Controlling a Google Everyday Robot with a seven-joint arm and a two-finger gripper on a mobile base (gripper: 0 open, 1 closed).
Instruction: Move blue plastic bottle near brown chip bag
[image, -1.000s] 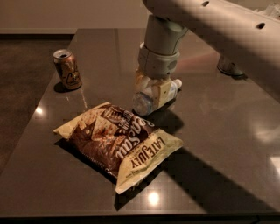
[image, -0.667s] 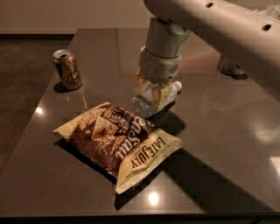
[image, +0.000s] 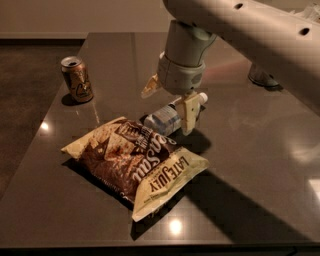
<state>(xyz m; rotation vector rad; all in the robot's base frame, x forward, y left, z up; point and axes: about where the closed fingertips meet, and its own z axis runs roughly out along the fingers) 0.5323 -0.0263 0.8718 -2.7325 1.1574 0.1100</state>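
Gripper (image: 167, 107) hangs just above the far edge of the brown chip bag (image: 135, 162), fingers spread wide, gripping nothing. About a sec ago it sat lower w/ both fingers round the blue plastic bottle (image: 161, 120); now it has let go and risen. The bottle lies on its side on the table (image: 250, 165), touching or just beside the bag's far edge, white cap pointing away from the bag. So the placing looks done; prob. only the retreat is left. One finger hangs close by the cap end, and a nudge could roll the bottle off. The arm (image: 240, 25) reaches in from beyond the bag, to the right. A drink can (image: 77, 80) stands upright, well apart, beyond the bag's left end. Nothing lies btwn bottle and bag.
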